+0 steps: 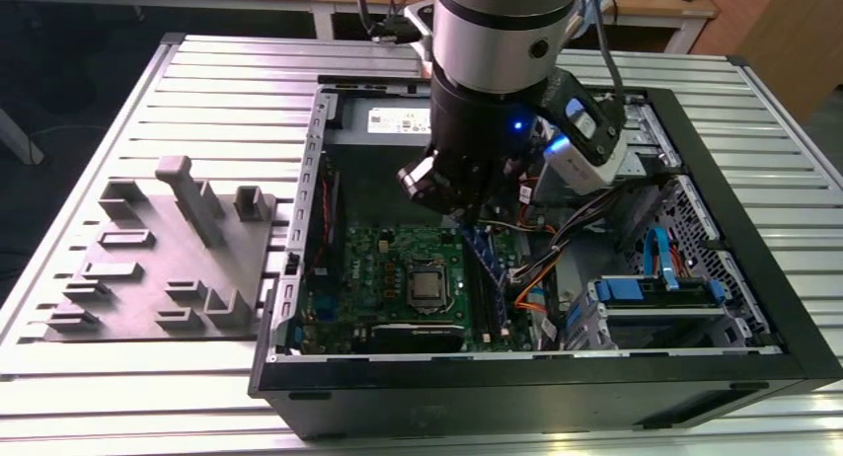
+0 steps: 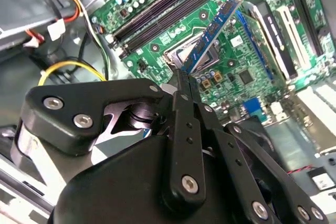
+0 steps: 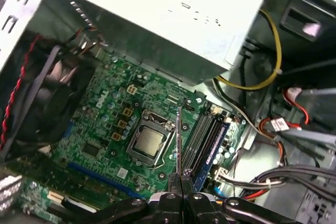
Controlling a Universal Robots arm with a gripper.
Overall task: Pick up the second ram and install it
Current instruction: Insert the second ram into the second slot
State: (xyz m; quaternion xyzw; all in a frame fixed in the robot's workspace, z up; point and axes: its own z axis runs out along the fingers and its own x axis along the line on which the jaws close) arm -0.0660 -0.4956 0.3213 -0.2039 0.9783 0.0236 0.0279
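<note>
My gripper [image 2: 182,74] is shut on the second ram [image 2: 215,27], a thin blue board with black chips that sticks out from the fingertips. In the first wrist view the ram [image 3: 178,140] shows edge-on as a thin line rising from the gripper [image 3: 179,176]. It hangs above the green motherboard [image 3: 105,124], between the processor socket [image 3: 147,142] and the long black memory slots [image 3: 202,140], apart from both. In the exterior view the gripper [image 1: 461,211] is inside the open computer case, and the ram [image 1: 485,254] slants down over the board.
The grey power-supply box [image 1: 375,120] sits at the far end of the case. Coloured cables [image 1: 547,273] and a drive bay [image 1: 658,288] crowd the exterior view's right. A grey parts fixture [image 1: 158,259] lies on the slatted table beside the case [image 1: 527,382].
</note>
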